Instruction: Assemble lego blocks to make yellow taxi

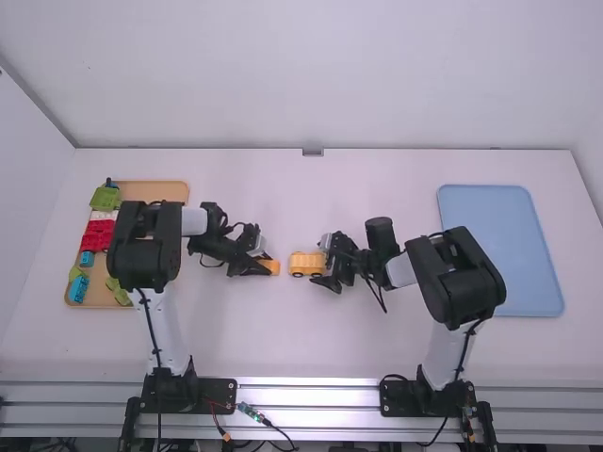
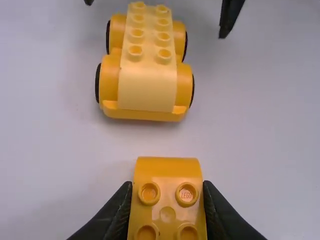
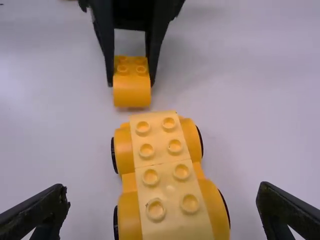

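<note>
My left gripper is left of the middle of the table, shut on an orange-yellow curved block. In the left wrist view, the left gripper pinches that block by its sides, studs showing. Just right of it stands the yellow car, a wheeled base with pale yellow studded blocks on top, apart from the held block. My right gripper is at the car's right end. In the right wrist view, the right gripper stands open, its fingers spread on both sides of the car without touching it.
A tan tray at the far left holds green, red, white and blue pieces, partly under the left arm. A light blue tray lies at the right, beside the right arm.
</note>
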`<action>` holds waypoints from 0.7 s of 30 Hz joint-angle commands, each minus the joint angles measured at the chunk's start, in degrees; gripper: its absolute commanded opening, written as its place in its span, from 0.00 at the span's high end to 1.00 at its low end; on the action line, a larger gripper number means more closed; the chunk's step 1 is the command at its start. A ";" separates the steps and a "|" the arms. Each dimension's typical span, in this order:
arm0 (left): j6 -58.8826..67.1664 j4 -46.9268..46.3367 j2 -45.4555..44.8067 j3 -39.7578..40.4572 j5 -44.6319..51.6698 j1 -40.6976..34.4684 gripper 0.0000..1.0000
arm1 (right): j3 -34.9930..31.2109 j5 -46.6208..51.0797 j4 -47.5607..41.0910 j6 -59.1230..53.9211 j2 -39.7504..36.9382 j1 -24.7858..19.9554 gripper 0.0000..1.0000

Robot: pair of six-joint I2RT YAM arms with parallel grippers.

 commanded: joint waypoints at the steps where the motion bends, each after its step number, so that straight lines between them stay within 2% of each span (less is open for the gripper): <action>1: -0.07 -1.53 -2.53 2.32 1.60 -0.28 0.87 | 1.05 0.90 0.26 -0.09 2.00 1.01 0.01; 5: -0.24 -1.80 -4.71 2.47 4.24 -0.22 0.90 | 3.04 -0.61 1.53 1.05 5.92 1.14 0.01; 8: -0.22 -1.51 -6.42 1.77 6.10 -0.26 0.89 | 5.64 -7.96 1.46 0.02 9.11 0.24 0.01; 11: -0.98 -2.04 -7.05 1.77 7.67 -0.28 0.96 | 7.69 -14.32 1.29 -1.55 10.92 -0.76 0.00; 16: -1.75 -1.60 -7.05 1.60 8.07 -1.79 0.98 | 9.25 -14.40 1.31 -1.73 13.26 -0.92 0.03; 21: -7.19 3.52 -7.29 1.36 7.32 -4.68 0.98 | 9.33 -12.22 1.31 -3.04 14.38 0.42 0.06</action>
